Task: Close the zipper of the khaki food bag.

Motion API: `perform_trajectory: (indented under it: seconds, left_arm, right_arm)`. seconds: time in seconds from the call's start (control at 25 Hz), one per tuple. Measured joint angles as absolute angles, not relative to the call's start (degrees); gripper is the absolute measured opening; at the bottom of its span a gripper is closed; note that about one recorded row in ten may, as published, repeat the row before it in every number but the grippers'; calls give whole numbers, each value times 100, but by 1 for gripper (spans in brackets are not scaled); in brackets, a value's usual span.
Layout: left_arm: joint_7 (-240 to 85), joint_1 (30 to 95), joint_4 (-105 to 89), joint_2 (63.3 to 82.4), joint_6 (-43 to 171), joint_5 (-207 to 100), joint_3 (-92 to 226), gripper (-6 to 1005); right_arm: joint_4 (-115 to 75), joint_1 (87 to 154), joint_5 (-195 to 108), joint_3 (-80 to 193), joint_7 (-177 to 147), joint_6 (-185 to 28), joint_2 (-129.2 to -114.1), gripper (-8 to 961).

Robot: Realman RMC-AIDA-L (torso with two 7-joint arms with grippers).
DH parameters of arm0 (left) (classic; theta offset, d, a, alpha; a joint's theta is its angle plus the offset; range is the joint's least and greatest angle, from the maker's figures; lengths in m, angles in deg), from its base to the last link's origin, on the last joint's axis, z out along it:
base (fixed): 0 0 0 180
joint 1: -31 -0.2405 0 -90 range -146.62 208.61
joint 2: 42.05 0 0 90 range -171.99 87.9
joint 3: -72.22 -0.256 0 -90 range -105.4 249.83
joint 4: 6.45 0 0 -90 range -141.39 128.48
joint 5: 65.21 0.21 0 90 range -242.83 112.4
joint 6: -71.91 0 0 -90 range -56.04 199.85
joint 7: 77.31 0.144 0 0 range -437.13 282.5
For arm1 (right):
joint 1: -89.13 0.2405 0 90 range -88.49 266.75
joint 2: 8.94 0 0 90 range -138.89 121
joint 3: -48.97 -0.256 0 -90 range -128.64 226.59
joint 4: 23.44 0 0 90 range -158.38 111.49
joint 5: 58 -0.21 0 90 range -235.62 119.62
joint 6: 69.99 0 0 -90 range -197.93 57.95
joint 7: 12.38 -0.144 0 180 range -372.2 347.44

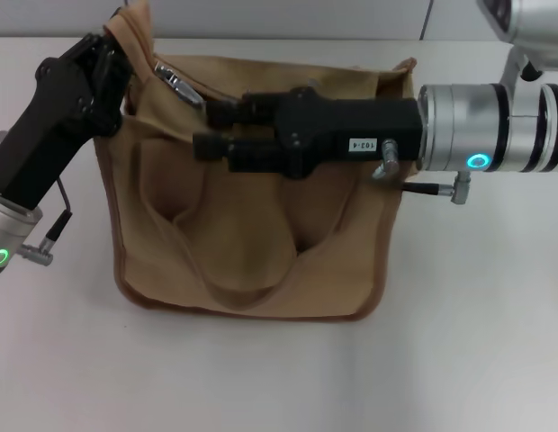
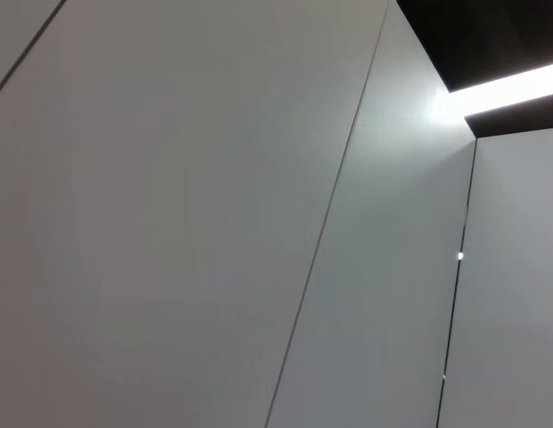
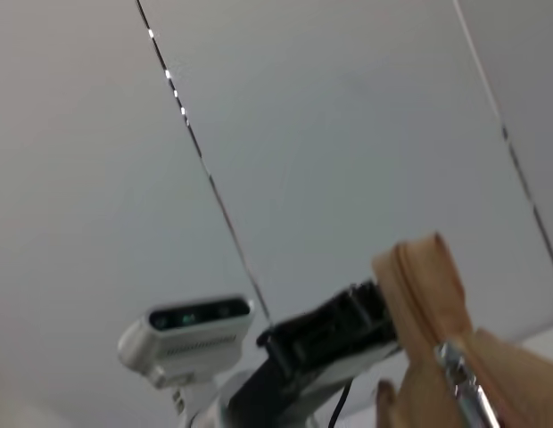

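Observation:
The khaki food bag (image 1: 252, 243) stands in the middle of the white table in the head view, one loop handle hanging down the front. My left gripper (image 1: 115, 56) is shut on the bag's raised top-left corner. The zipper's silver pull tab (image 1: 177, 81) lies on the top panel just right of that corner. My right gripper (image 1: 205, 128) reaches in from the right over the bag top, fingers apart, with the tab just beyond its upper fingertip. The right wrist view shows the tab (image 3: 464, 392), the raised bag corner (image 3: 419, 285) and the left gripper (image 3: 334, 332) behind it.
White table (image 1: 261, 378) surrounds the bag, with a pale wall behind. The left wrist view shows only wall panels and a ceiling light. The right arm's black gripper (image 1: 495, 126) spans the bag's right side.

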State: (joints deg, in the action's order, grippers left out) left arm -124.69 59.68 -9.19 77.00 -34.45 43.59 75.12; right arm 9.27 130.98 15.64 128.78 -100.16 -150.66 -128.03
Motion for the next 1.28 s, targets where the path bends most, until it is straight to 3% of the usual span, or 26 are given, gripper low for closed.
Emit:
perform_trajectory:
  seconds: [0.12, 0.52, 1.28]
  left_arm:
    - [-12457, 6014, -863, 7703, -3450, 4362, 7501, 17]
    - [-12391, 6127, -789, 7710, -3540, 4435, 7490, 16]
    - [-12319, 6162, -716, 7713, -3560, 4502, 7298, 16]
  right_arm:
    - [973, 13138, 1843, 12866, -10331, -15012, -12797, 565]
    - [946, 13137, 1930, 12761, -10523, -14892, -12807, 603]
    - [1069, 13284, 1885, 12764, -10482, -14860, -12847, 600]
